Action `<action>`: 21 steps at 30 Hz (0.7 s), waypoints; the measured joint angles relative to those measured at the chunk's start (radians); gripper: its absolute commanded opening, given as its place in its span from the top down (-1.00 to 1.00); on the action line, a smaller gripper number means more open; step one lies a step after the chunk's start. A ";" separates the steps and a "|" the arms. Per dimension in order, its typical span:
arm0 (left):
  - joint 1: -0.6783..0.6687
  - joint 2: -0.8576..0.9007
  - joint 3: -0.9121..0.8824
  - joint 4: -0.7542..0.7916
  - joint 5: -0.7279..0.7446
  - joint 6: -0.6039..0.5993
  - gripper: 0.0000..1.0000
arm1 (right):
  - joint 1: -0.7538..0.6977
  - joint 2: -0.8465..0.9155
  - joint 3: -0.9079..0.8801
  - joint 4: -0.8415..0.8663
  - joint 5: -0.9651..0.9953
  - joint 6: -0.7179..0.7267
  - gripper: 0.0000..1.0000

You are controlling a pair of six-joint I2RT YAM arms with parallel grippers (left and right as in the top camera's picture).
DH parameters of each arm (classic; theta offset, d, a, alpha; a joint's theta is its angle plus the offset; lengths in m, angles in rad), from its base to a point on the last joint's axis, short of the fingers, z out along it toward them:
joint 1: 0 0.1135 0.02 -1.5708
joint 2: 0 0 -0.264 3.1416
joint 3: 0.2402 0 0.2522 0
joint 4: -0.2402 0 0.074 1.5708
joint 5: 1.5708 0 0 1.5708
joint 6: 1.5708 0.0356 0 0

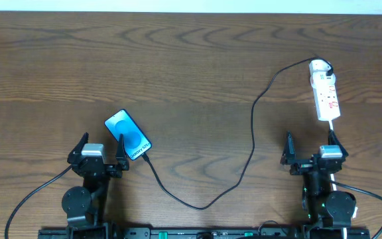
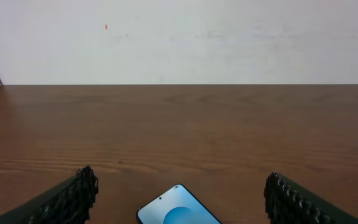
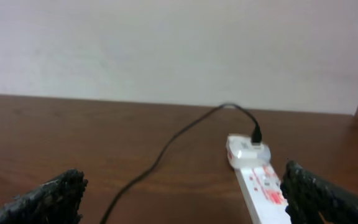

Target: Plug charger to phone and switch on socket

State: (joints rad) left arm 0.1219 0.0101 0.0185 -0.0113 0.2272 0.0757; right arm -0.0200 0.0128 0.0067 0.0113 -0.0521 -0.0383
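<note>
Left claw [image 1: 101, 151] and right claw [image 1: 310, 151] both gape open, empty.
The phone [image 1: 127, 135] lies just ahead of the left claw, the socket [image 1: 325, 91] ahead of the right, the charger [image 1: 253, 126] trailing from it toward the phone.

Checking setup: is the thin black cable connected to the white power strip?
Yes, the thin black cable meets the white power strip at its far end.
</note>
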 measured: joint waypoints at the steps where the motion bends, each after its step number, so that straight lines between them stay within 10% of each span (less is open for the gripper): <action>1: 0.000 0.000 0.000 0.000 0.000 0.000 -0.75 | 0.000 0.000 0.000 -0.023 0.001 -0.001 -0.99; 21: 0.000 0.000 0.000 0.000 0.000 0.000 -0.75 | 0.000 -0.001 0.000 -0.079 0.008 -0.003 -0.98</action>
State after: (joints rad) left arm 0.1219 0.0101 0.0185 -0.0109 0.2272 0.0757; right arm -0.0200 0.0120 0.0067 -0.0681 -0.0441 -0.0418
